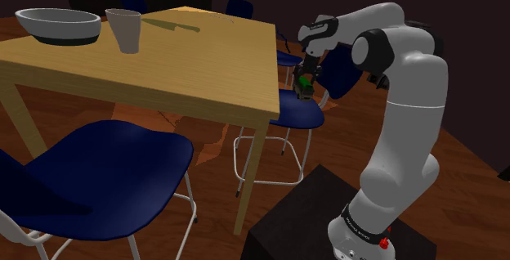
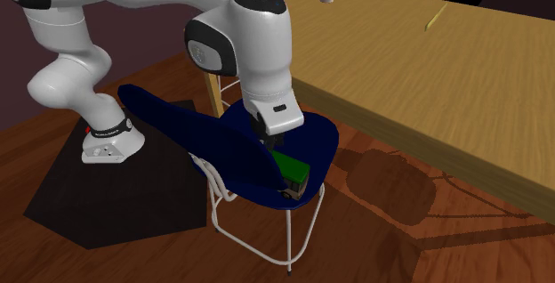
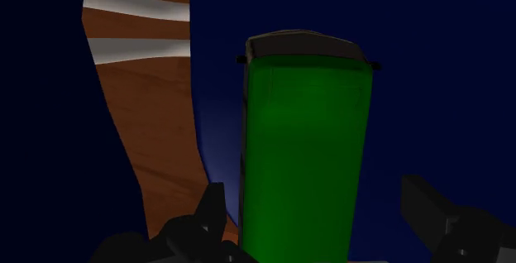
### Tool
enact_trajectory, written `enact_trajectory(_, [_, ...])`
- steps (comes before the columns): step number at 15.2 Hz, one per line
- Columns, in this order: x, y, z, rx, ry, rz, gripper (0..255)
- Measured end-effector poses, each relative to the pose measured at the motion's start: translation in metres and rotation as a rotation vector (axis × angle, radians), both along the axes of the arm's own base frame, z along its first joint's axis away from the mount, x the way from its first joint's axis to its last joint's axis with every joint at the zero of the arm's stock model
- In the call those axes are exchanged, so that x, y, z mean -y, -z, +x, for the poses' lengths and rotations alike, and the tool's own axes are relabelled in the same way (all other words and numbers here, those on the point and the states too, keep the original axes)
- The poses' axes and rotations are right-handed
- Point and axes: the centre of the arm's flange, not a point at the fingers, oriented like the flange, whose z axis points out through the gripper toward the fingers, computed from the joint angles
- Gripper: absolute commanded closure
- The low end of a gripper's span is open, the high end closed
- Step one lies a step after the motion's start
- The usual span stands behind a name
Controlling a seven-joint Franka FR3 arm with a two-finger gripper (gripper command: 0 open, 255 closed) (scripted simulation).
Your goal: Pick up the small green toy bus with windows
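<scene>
Two fingers (image 3: 207, 216) of gripper (image 3: 314, 195) wide apart astride green bus (image 3: 302, 137), no contact; bus on blue chair (image 2: 316, 143) seat, table (image 2: 427, 85) edge nr.

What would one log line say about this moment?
stage: pre-grasp | jaws: open, straddling green bus | bus: on blue chair | lifted: no

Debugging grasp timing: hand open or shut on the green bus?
Open. In the wrist view the hand has its fingers apart, the green bus between them, with a gap beside one finger.
</scene>
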Motion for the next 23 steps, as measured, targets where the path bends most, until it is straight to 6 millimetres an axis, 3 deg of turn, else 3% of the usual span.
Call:
enact_trajectory(3, [0.001, 0.012, 0.001, 0.001, 0.000, 0.000, 0])
enact_trajectory(4, [0.000, 0.014, 0.000, 0.001, 0.000, -0.001, 255])
enact_trajectory(15, [0.001, 0.017, -0.002, -0.009, 0.004, 0.003, 255])
enact_trajectory(23, [0.002, -0.021, -0.002, -0.012, 0.005, 0.005, 255])
